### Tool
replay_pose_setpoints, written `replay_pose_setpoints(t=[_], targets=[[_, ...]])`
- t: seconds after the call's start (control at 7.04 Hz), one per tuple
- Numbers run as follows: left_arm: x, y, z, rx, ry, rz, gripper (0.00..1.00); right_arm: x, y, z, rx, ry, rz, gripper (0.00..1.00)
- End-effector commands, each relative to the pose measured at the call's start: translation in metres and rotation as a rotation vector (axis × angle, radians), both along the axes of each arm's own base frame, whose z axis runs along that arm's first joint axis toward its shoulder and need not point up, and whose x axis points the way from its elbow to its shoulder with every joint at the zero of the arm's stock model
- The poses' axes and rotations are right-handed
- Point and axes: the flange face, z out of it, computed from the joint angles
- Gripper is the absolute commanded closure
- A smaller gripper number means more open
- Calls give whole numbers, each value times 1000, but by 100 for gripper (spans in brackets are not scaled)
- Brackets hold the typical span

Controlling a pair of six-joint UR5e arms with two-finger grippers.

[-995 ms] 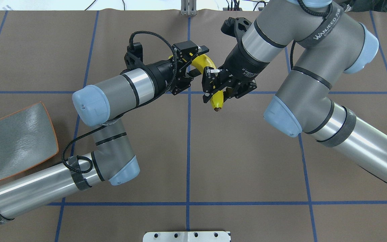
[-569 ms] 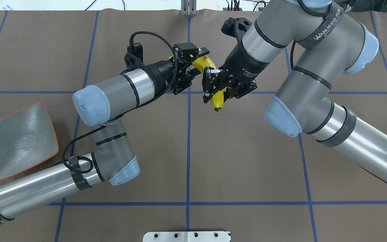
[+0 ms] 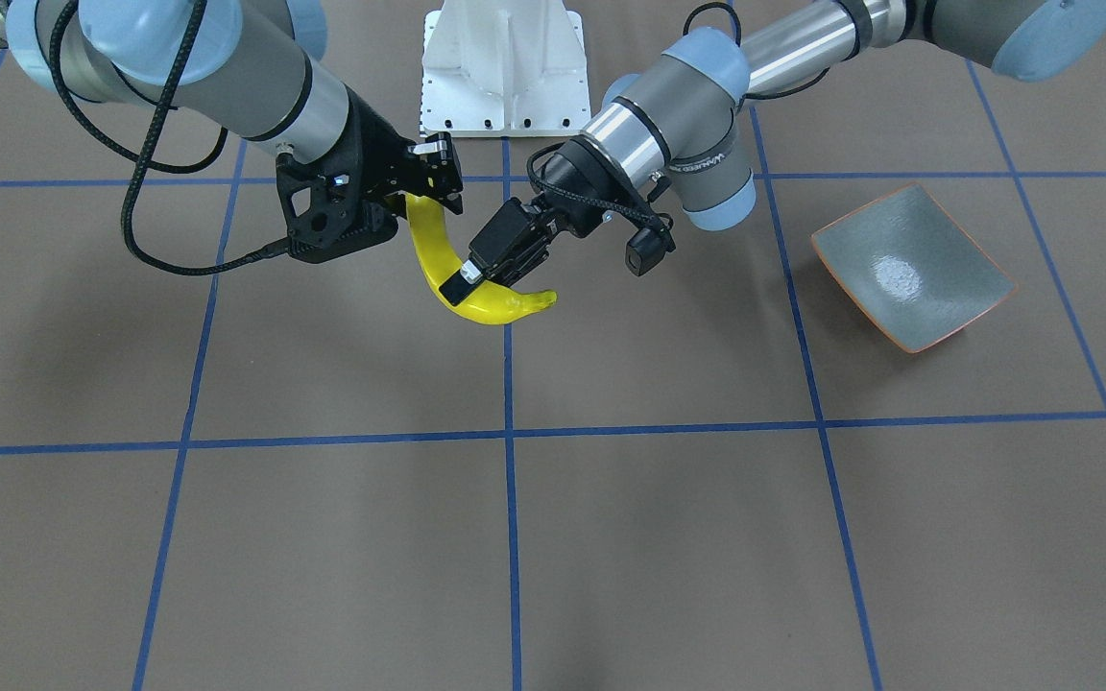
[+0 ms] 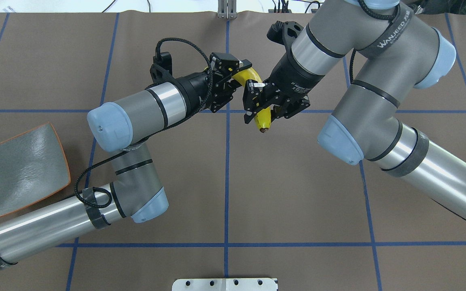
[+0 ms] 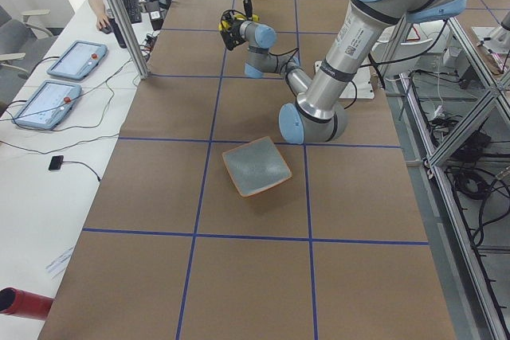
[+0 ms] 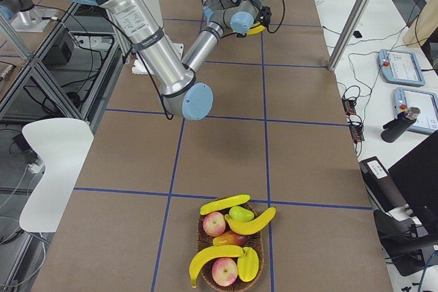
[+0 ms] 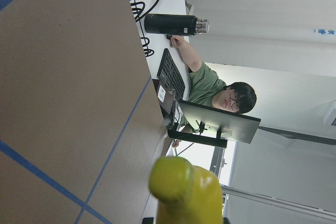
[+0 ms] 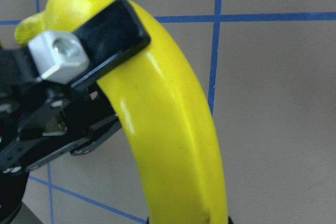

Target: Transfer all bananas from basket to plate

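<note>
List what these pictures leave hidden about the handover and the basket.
- Left gripper: its far finger sits behind the banana in the right wrist view; contact unclear.
- Basket: only exterior right shows it; piled fruit hides its bottom.
- Left wrist view: banana blurred, cut by the bottom edge.

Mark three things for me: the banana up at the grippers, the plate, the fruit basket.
banana point(image 3: 430, 251), exterior front-facing view, upper curve of its yellow body.
plate point(image 3: 908, 264), exterior front-facing view, bare glazed centre.
basket point(image 6: 200, 241), exterior right view, wicker rim on its left side.
</note>
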Motion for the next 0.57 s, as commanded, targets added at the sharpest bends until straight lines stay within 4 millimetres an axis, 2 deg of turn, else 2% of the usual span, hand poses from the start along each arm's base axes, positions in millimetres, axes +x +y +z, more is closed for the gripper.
replay_pose_setpoints(t=[0.0,0.28,0.43], targets=[[0,0,1,-4,1,3,100,3,2,-4,-40,-26,31,0],[1,-1,3,-6,-5,6,100,4,1,-4,-57,-26,41,0],[7,-5,11,-17,-23,5,100,10,-2,-6,-60,-29,52,0]])
